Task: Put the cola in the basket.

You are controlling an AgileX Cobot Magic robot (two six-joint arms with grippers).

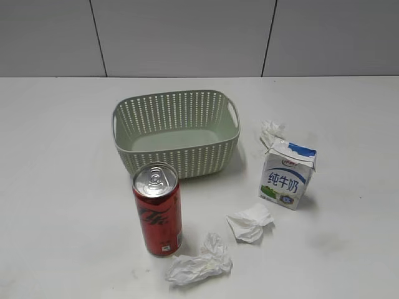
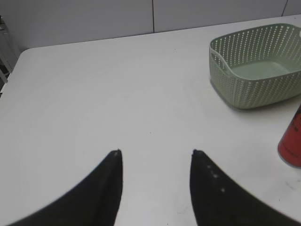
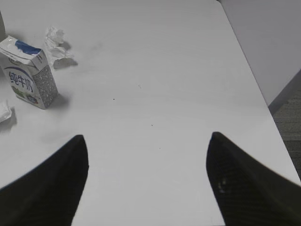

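Note:
The cola point(image 1: 158, 210) is a tall red can with a silver top, standing upright on the white table in front of the basket's front left corner. Its red side shows at the right edge of the left wrist view point(image 2: 291, 141). The basket point(image 1: 176, 132) is pale grey-green, perforated and empty; it also shows in the left wrist view point(image 2: 256, 66). My left gripper point(image 2: 155, 151) is open and empty over bare table, left of the can. My right gripper point(image 3: 148, 136) is open and empty over bare table, right of the milk carton. Neither gripper shows in the exterior view.
A white-and-blue milk carton point(image 1: 287, 174) stands right of the basket and shows in the right wrist view point(image 3: 29, 72). Crumpled tissues point(image 1: 271, 132) lie at the front point(image 1: 199, 263), at centre right point(image 1: 250, 223) and behind the carton. The table's right edge point(image 3: 256, 84) is near.

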